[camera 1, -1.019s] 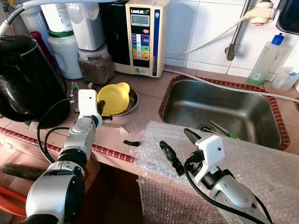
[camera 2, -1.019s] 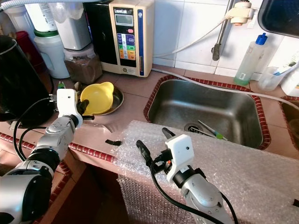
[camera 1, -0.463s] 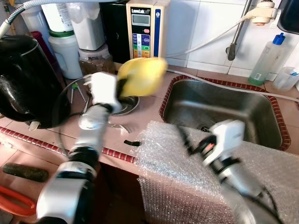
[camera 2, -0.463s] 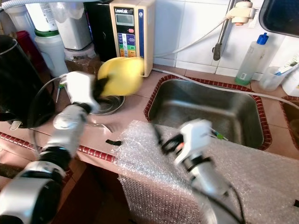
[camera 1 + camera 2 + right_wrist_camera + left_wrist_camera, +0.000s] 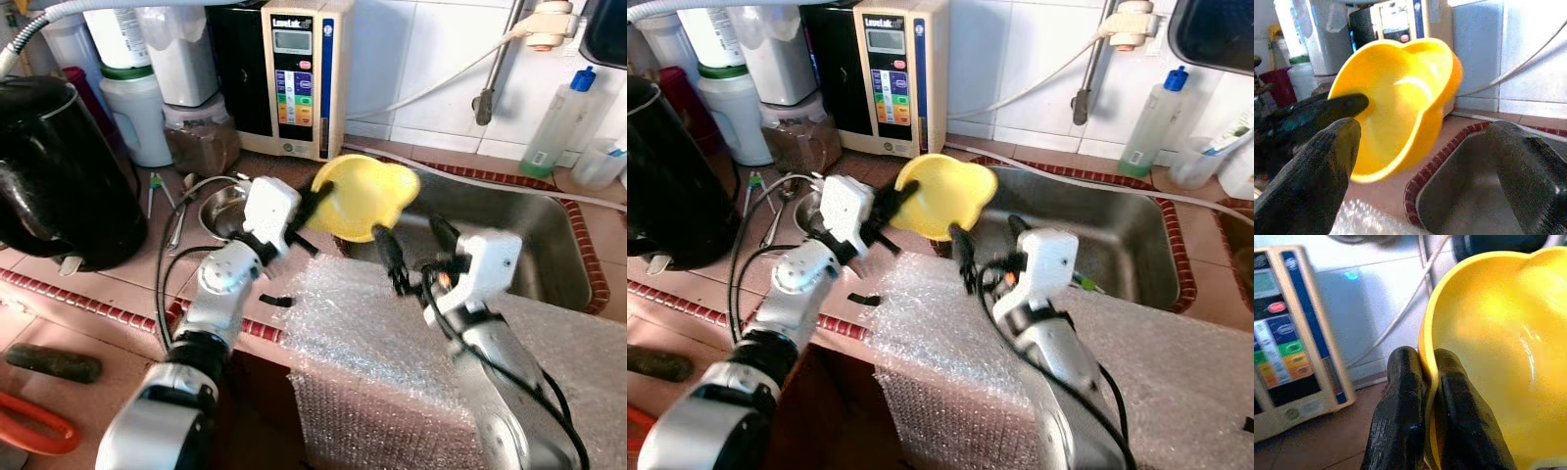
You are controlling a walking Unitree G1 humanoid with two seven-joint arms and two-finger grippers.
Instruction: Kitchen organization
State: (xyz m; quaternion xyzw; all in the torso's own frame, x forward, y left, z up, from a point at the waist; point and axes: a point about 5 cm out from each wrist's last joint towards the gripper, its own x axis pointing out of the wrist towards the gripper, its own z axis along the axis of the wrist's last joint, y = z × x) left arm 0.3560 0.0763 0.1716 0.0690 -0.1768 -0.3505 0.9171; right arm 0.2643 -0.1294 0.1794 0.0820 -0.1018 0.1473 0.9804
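Note:
A yellow plastic bowl hangs tilted in the air over the left rim of the steel sink. My left gripper is shut on the bowl's rim, one finger inside and one outside. Just in front of the bowl my right gripper stands open above the bubble wrap, its fingers spread wide toward the bowl without touching it. A steel dish sits bare on the counter.
A black kettle stands at the left. A water ionizer, jars and a white container line the back wall. A bottle stands behind the sink. Utensils lie in the sink near the drain. A small black piece lies on the counter edge.
My left gripper has lifted the yellow bowl out of the steel dish and carried it right to the sink's edge. My right gripper has risen toward the bowl.

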